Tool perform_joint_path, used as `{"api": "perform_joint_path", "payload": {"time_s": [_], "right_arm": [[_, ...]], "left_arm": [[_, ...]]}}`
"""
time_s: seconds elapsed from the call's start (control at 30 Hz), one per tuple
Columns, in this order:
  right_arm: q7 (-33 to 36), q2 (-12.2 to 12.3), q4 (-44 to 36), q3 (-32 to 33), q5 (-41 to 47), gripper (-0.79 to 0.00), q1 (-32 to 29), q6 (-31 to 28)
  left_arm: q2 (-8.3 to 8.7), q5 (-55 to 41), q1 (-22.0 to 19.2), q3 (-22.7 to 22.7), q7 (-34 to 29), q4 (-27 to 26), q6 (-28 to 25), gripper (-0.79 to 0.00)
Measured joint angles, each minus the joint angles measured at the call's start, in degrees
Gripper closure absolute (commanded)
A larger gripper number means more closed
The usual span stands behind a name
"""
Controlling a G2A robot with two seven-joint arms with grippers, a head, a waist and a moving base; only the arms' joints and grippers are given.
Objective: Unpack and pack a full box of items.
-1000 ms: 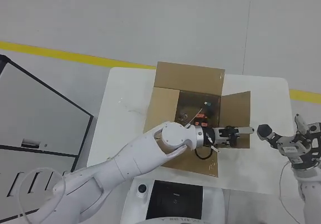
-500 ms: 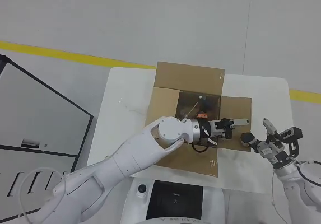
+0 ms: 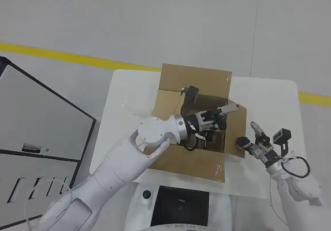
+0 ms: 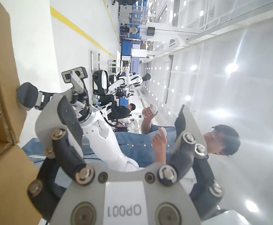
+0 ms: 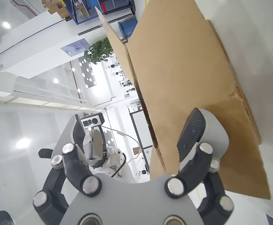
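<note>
Box: open, on white table.
Left gripper: jaws apart, above box opening.
Right gripper: jaws apart, box's 4 o'clock, pad against flap.

The cardboard box is plain tan-brown, with paler corrugation along its cut edges. The table is white, and the floor is pale grey, crossed by a yellow stripe. The left arm and right arm are glossy white. The left gripper is silver-grey with black ribbed pads. The right gripper has black cross-hatched ones.
</note>
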Motion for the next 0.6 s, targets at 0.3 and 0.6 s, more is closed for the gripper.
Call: {"api": "perform_joint_path", "payload": {"time_s": [0.3,0.6], "right_arm": [[-1.1,-0.58,5.04,-4.14,-0.55,-0.785,4.86,-0.52],[-1.48,0.3,1.08,2.36,-0.79,-0.785,3.87,-0.95]], "left_arm": [[1.15,1.28,4.08,-3.93,-0.08,-4.74,2.34,-0.785],[1.69,0.81,5.33,-5.74,-2.62,-10.2,2.88,-0.785]]}}
